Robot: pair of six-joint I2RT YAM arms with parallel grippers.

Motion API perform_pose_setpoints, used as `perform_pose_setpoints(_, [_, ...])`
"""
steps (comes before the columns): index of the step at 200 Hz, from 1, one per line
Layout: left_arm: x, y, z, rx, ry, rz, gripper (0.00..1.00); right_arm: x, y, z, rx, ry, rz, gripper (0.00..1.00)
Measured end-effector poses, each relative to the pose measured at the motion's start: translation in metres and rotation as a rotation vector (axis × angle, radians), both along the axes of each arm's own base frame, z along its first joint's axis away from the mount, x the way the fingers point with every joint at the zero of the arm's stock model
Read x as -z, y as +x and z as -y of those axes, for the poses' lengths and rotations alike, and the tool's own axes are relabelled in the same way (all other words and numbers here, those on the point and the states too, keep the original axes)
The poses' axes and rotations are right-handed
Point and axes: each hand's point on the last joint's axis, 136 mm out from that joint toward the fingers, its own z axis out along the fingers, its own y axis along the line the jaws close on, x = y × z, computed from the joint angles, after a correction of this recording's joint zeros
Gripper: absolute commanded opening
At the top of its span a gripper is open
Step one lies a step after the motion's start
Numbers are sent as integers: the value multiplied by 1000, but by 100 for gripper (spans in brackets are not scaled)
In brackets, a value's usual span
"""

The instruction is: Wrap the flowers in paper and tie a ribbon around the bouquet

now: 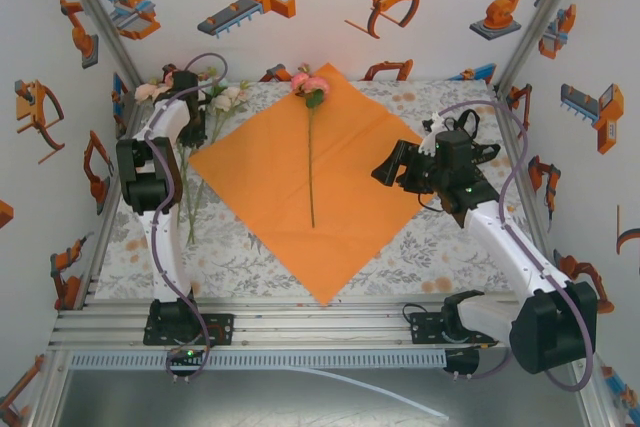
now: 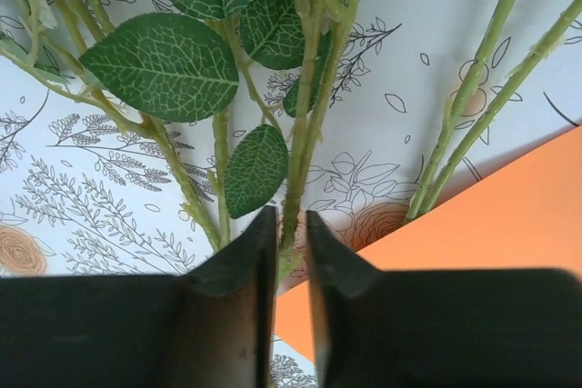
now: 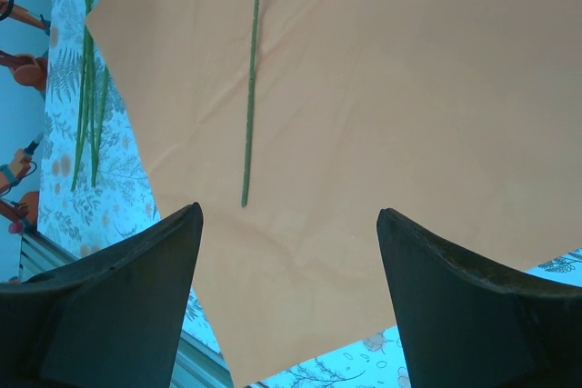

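At ten o'clock, left gripper [image 2: 291, 215] pinches a stem of the flowers [image 2: 168, 65]; at three, right gripper [image 3: 289, 211] gapes over the paper [image 3: 409, 88].

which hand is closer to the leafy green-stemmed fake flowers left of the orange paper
Left. The left hand pinches a stem of the leafy green-stemmed fake flowers; the right hand hovers over the right side of the orange paper sheet, well apart.
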Motion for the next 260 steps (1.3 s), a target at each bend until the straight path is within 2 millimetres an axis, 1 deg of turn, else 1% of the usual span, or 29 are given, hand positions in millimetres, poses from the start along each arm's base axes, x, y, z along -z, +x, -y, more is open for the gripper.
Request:
perform_pose_setpoints(29, [-2, 0, -1, 7, 7, -1, 4, 0, 0, 0, 0, 0, -2, 70])
perform_pose_setpoints(39, [-3, 0, -1, 7, 8, 0, 2, 0, 0, 0, -2, 1, -2, 70])
perform_pose_setpoints(54, [-11, -1, -1, 6, 13, 12, 1, 0, -1, -2, -10, 6, -3, 70])
perform_pose_setpoints(70, [-30, -3, 0, 6, 21, 39, 0, -2, -3, -5, -30, 20, -3, 70])
perform_pose_setpoints(87, [-61, -5, 2, 8, 36, 90, 0, -4, -6, -9, -50, 37, -5, 70])
perform_pose_setpoints(111, [-123, -10, 8, 11, 59, 201, 0, -12, -10, -11, -68, 53, 12, 70])
perform_pose_setpoints(123, [-158, -16, 14, 15, 62, 267, 0, -18, -11, -11, -69, 58, 33, 70])
perform_pose_setpoints(126, [-169, -18, 16, 18, 60, 288, 0, -19, -12, -10, -69, 60, 37, 70])
perform_pose_setpoints(151, [-227, -36, 36, 23, -14, 413, 0, -26, -14, -10, -68, 67, 59, 70])
perform_pose_setpoints(164, [-252, -46, 58, 30, -134, 489, 0, -26, -14, -10, -68, 68, 62, 70])
perform_pose_setpoints(179, [-277, -57, 102, 64, -349, 584, 0, -24, -13, -10, -64, 72, 55, 70])
perform_pose_setpoints(189, [-285, -61, 131, 86, -467, 616, 0, -22, -12, -10, -62, 75, 51, 70])
perform_pose_setpoints(190, [-288, -61, 140, 96, -501, 624, 0, -22, -12, -10, -62, 75, 50, 70])
perform_pose_setpoints(192, [-288, -62, 142, 98, -509, 626, 0, -22, -12, -10, -62, 75, 49, 70])
perform_pose_setpoints(204, [-290, -61, 187, 140, -636, 637, 0, -20, -11, -11, -59, 78, 42, 70])
perform_pose_setpoints(211, [-285, -59, 215, 169, -689, 628, 0, -20, -11, -11, -59, 78, 40, 70])
perform_pose_setpoints(221, [-270, -53, 259, 214, -740, 593, 0, -20, -11, -11, -60, 78, 40, 70])
perform_pose_setpoints(226, [-265, -51, 272, 229, -751, 578, 0, -20, -11, -11, -59, 77, 39, 70])
perform_pose_setpoints(228, [-258, -49, 284, 240, -755, 565, 0, -20, -11, -11, -59, 77, 39, 70])
perform_pose_setpoints(229, [-258, -49, 284, 240, -755, 565, 0, -20, -11, -11, -59, 77, 39, 70])
perform_pose_setpoints(231, [-250, -48, 300, 258, -760, 544, 0, -20, -11, -11, -59, 77, 39, 70])
perform_pose_setpoints(235, [-243, -45, 308, 266, -758, 532, 0, -19, -11, -11, -59, 76, 39, 71])
perform_pose_setpoints(237, [-236, -44, 321, 280, -760, 516, 0, -19, -11, -11, -59, 76, 39, 71])
perform_pose_setpoints(241, [-232, -42, 329, 287, -758, 511, 0, -19, -11, -10, -59, 76, 38, 71])
perform_pose_setpoints(242, [-224, -41, 336, 292, -755, 496, 0, -19, -11, -10, -59, 76, 38, 71])
perform_pose_setpoints(243, [-222, -41, 341, 299, -755, 489, 0, -19, -11, -10, -59, 75, 38, 71])
perform_pose_setpoints(248, [-210, -38, 356, 313, -750, 472, 0, -19, -11, -10, -60, 74, 39, 71])
perform_pose_setpoints(250, [-201, -38, 364, 320, -743, 456, 0, -19, -11, -10, -60, 74, 39, 71])
perform_pose_setpoints(260, [-177, -36, 385, 341, -715, 414, 0, -19, -12, -10, -60, 73, 38, 71])
